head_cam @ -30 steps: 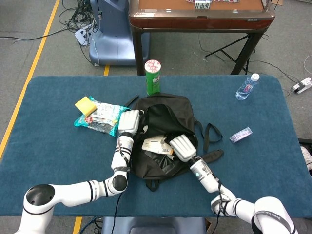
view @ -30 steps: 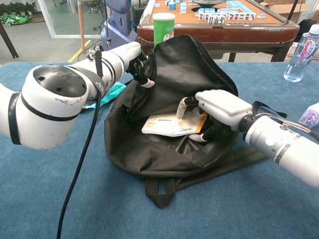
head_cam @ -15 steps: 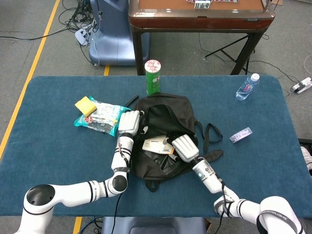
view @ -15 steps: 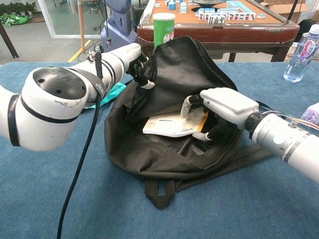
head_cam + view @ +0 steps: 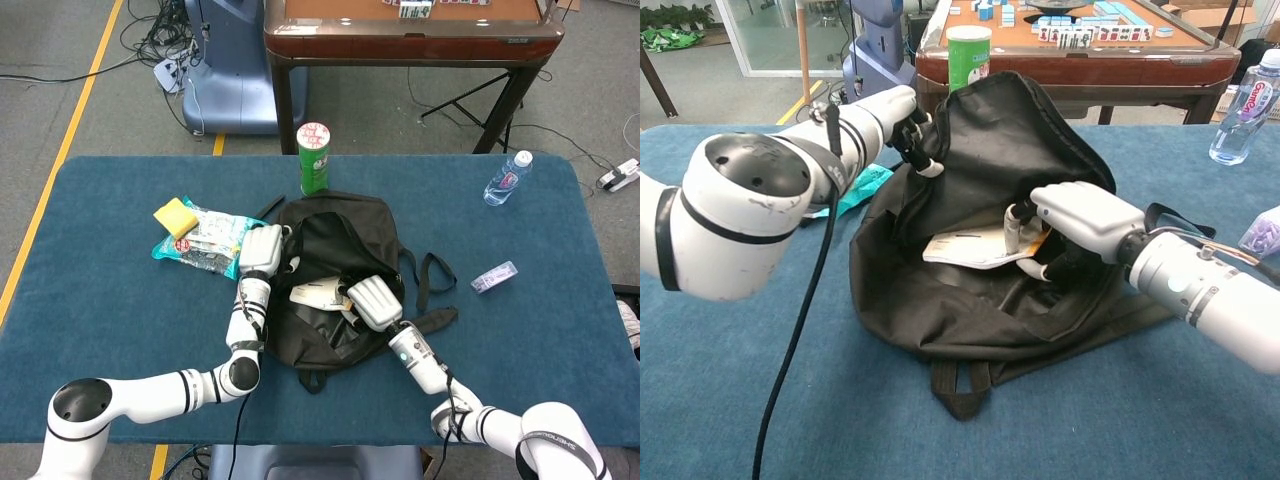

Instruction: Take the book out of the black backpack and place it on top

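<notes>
step: pull book out | book (image 5: pixel 975 247) in mouth of black backpack (image 5: pixel 1000 130), table centre | left robot hand (image 5: pixel 902 125) grips flap at 11 o'clock | right robot hand (image 5: pixel 1070 215) grasps book's right edge — lift up out of the bag, flap held up

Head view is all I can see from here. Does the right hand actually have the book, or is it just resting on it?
Observer: In the chest view the right hand pinches the book, with its fingers over the book's edge and the thumb underneath.
Operator: Is the book out of the bag?
Observer: No. It sits inside the opening of the black backpack, below the raised flap.
Operator: What keeps the flap up?
Observer: The left hand grips the flap's edge and holds it upright.
</notes>
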### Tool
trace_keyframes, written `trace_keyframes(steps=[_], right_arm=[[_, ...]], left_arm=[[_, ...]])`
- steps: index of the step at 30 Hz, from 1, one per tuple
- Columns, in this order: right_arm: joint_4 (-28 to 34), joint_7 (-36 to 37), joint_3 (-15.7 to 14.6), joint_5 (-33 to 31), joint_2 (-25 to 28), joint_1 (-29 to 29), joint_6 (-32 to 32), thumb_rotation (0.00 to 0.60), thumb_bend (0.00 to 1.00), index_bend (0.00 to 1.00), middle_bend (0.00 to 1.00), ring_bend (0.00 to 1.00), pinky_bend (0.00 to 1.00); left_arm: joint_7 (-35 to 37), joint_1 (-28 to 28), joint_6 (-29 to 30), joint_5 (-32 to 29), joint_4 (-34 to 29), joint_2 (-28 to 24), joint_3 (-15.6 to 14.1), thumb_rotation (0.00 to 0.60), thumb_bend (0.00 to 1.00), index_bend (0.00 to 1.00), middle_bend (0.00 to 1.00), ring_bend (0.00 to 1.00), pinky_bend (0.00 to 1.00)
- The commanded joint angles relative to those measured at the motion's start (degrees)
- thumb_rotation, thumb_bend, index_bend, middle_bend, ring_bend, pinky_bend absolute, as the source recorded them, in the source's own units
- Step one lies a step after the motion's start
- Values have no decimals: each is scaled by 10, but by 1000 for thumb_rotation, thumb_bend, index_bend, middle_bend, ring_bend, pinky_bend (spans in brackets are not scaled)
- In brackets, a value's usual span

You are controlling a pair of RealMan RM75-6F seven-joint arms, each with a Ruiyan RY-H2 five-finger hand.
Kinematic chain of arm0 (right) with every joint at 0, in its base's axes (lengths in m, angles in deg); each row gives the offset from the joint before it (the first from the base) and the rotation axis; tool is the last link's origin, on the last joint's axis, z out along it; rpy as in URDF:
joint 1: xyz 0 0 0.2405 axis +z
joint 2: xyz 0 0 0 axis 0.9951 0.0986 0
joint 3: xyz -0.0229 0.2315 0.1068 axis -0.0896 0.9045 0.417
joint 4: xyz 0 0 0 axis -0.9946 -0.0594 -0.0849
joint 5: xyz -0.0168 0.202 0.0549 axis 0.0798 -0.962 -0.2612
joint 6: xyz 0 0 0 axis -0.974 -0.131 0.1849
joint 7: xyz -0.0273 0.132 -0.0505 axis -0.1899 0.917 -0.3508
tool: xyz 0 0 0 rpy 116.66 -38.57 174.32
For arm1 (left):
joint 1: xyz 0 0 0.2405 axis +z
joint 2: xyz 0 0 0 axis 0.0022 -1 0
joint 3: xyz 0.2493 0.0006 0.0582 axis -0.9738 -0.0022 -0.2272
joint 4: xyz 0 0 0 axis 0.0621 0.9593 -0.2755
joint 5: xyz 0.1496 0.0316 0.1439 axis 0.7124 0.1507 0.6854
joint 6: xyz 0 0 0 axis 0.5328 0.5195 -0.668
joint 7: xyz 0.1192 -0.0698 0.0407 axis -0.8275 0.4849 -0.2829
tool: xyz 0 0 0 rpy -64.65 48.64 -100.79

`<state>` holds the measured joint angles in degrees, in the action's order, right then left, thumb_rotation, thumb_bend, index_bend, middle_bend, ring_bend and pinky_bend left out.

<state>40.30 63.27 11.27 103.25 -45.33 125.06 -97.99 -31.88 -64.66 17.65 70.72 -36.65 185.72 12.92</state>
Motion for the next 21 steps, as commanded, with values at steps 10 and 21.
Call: trace_keyframes(steps=[10,21], right_arm=[[9,23,-6,31,8,-7,-68,600,449,743,567,425,438],[238,-14,-10,86,166,-37,-170,600,453,805,620,491,477]], left_arm=[[3,7,1,3,-8,-10,-1,600,326,689,544,409,202],[12,33,9,19,-45,-38,-15,600,326,689,544,409,202]])
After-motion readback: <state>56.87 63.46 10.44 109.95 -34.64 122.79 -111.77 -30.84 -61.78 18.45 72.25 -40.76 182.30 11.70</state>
